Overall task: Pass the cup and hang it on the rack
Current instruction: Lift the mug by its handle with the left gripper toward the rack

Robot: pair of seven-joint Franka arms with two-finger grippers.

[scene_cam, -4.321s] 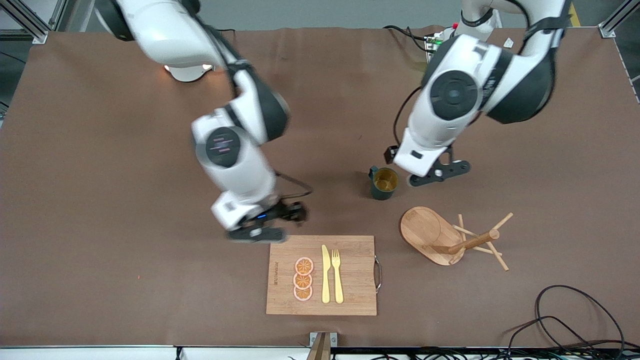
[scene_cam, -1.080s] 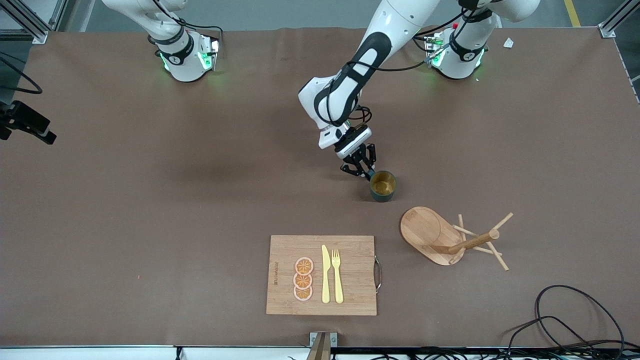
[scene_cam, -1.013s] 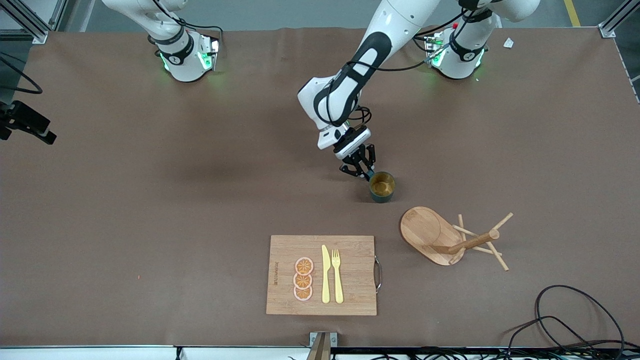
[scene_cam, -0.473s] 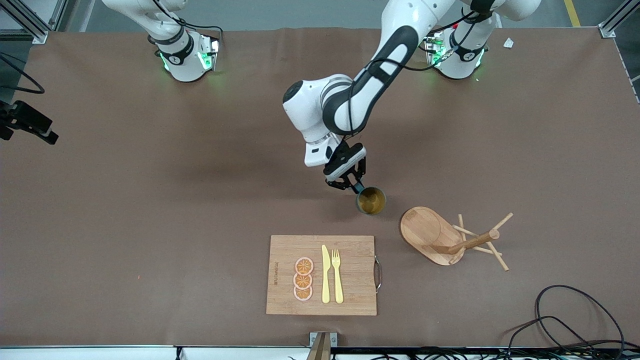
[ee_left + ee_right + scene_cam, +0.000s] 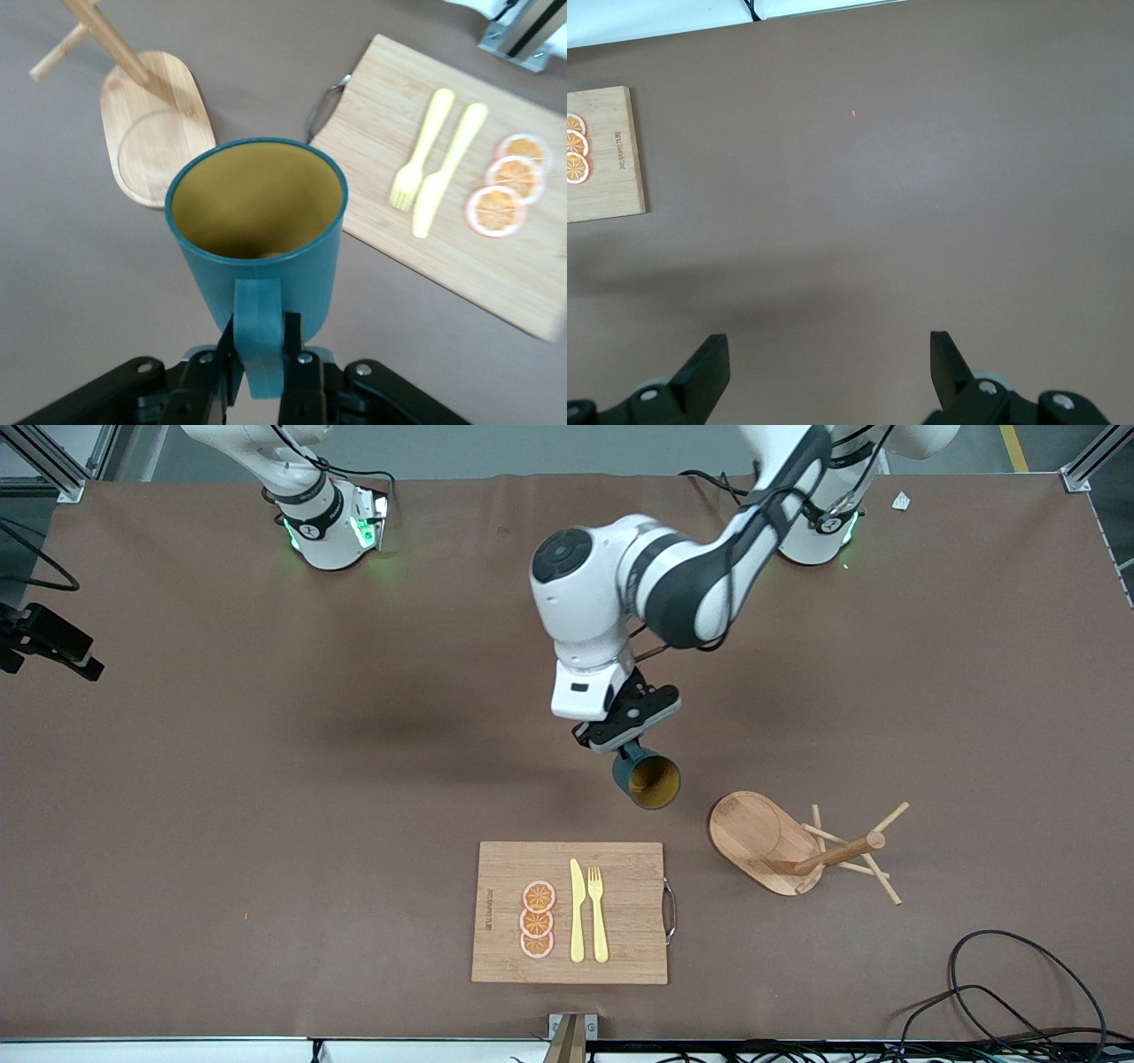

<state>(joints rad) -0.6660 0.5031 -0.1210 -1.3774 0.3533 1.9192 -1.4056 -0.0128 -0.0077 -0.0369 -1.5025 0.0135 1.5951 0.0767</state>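
Note:
The cup, dark teal with a mustard-yellow inside, hangs in the air over bare table beside the rack, tilted with its mouth toward the front camera. My left gripper is shut on the cup's handle. In the left wrist view the fingers pinch the handle below the cup. The bamboo rack stands toward the left arm's end, with an oval base, a post and thin pegs; it also shows in the left wrist view. My right gripper is open and empty over bare table.
A rectangular cutting board lies near the table's front edge with a yellow knife, a yellow fork and three orange slices. It also shows in the left wrist view. Black cables lie at the front corner near the rack.
My left gripper has lifted the cup by its handle off the table, carried it toward the front camera and tilted it. The right arm has not moved in the last second.

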